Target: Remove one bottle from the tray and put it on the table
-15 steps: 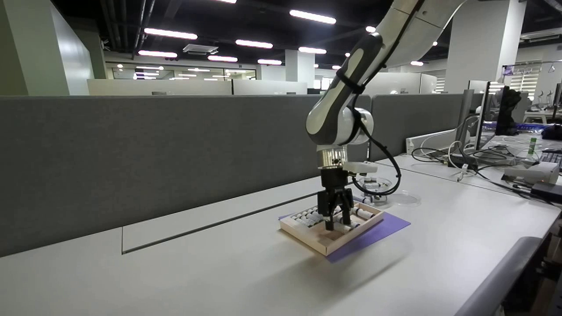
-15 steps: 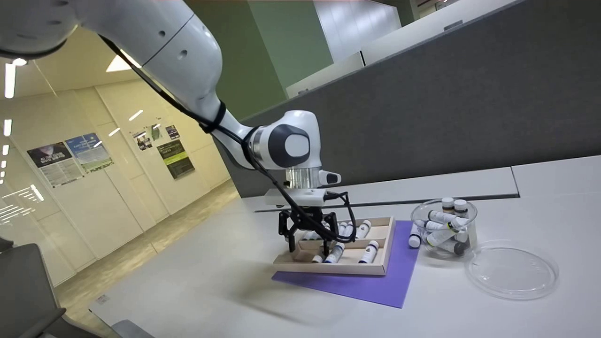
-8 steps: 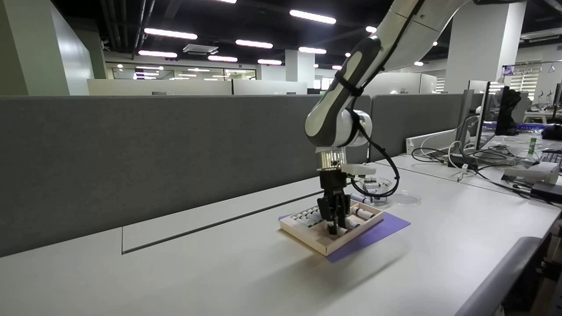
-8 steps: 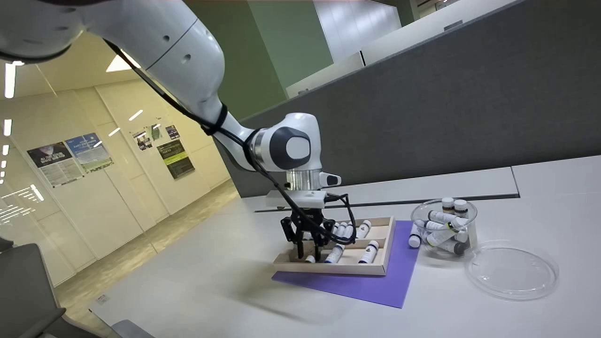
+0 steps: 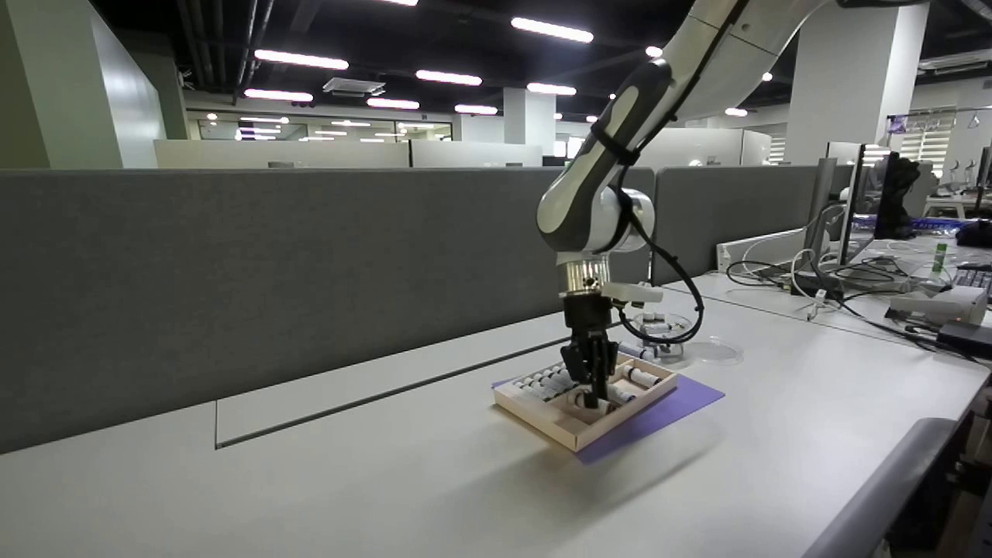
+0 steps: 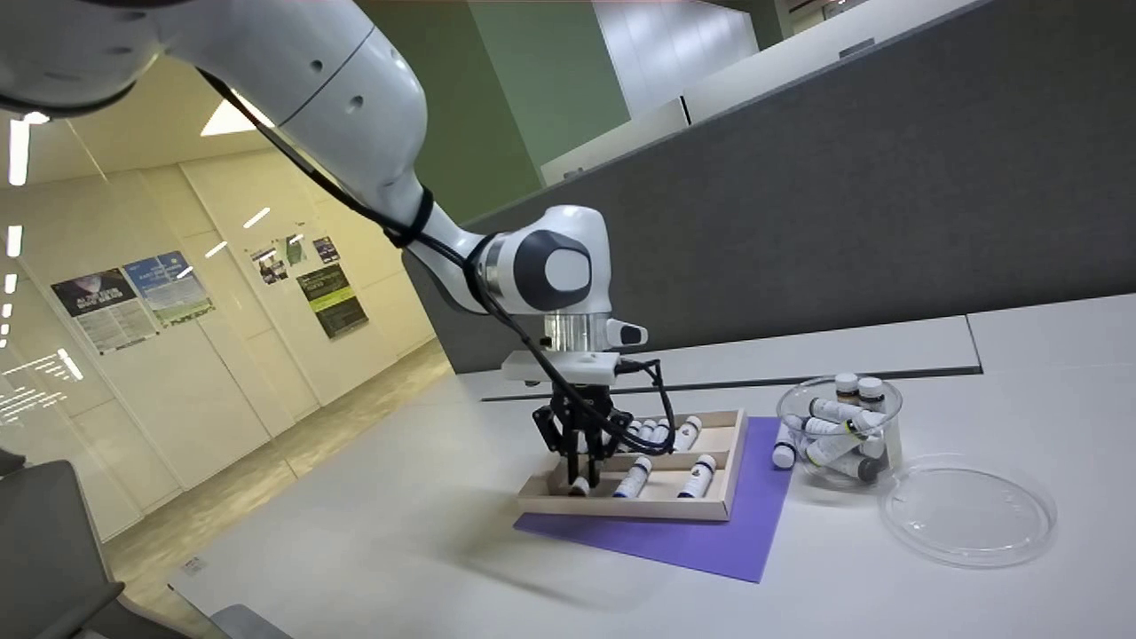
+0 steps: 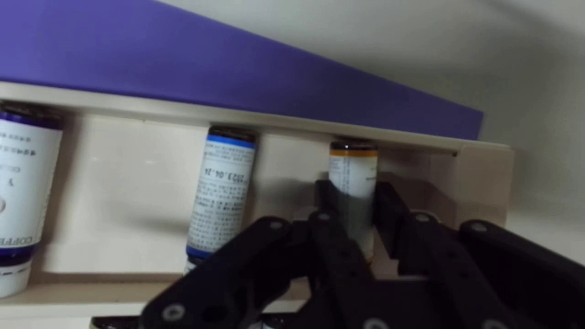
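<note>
At the corner of the tray (image 6: 657,508) where the purple sheet (image 6: 683,543) tapers to a point, the orange-banded bottle (image 7: 353,167) is in the row along the long edge, its dark base next to the wall of the tray. The gripper (image 7: 355,194) appears to be grasping it, its fingers (image 7: 390,201) against both sides; whether the bottle is off the tray's floor I cannot tell. I judge the task about half done: a bottle is picked out and the hold looks made, while lifting it over the rim, setting it on the table (image 6: 399,541) and letting go remain. The print on its label is too fine to read. Next along the same edge, the blue-banded bottle (image 7: 221,187) shows, upside down in the wrist view, a date that looks like 2023.04.24 among illegible lines; farther from the corner, the indigo-banded bottle (image 7: 23,183) bears what seems to be COFFE, also inverted and cut off by the view's edge. Beyond the tray's opposite short edge, a clear bowl (image 6: 892,444) holds more bottles (image 6: 834,410) whose labels are too small to make out, and a round clear lid (image 6: 967,515) lies on the table beside it. Past the table, posters (image 6: 105,311) hang unreadable.
</note>
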Robot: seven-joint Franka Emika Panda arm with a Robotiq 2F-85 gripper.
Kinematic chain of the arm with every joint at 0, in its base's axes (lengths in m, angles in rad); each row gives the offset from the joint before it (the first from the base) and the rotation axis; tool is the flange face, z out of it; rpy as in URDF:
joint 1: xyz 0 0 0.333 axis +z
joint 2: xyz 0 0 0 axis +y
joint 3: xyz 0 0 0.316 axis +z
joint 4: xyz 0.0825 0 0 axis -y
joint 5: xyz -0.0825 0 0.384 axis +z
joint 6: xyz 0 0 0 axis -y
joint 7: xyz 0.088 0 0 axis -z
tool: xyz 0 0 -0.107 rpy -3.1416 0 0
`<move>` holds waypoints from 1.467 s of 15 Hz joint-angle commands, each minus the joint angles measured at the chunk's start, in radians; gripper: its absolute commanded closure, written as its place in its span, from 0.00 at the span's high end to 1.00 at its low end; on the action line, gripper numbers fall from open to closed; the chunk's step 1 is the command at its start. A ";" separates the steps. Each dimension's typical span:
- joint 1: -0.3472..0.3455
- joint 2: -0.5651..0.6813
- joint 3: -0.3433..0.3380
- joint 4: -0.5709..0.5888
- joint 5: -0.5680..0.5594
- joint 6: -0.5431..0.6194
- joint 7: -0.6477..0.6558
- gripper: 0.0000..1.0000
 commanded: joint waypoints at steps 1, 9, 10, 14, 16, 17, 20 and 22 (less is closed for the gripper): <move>-0.056 -0.041 0.040 0.067 0.036 -0.167 -0.004 0.05; -0.135 -0.173 -0.031 0.091 0.082 -0.197 -0.009 0.05; -0.147 -0.185 -0.047 0.085 0.082 -0.178 -0.005 0.05; -0.216 -0.209 -0.115 0.063 0.102 -0.070 0.024 0.05; -0.256 -0.210 -0.141 0.056 0.124 -0.032 0.038 0.05; -0.275 -0.207 -0.154 0.052 0.133 -0.017 0.048 0.05; -0.320 -0.190 -0.185 0.049 0.160 0.019 0.085 0.05; -0.344 -0.175 -0.198 0.047 0.175 0.027 0.109 0.05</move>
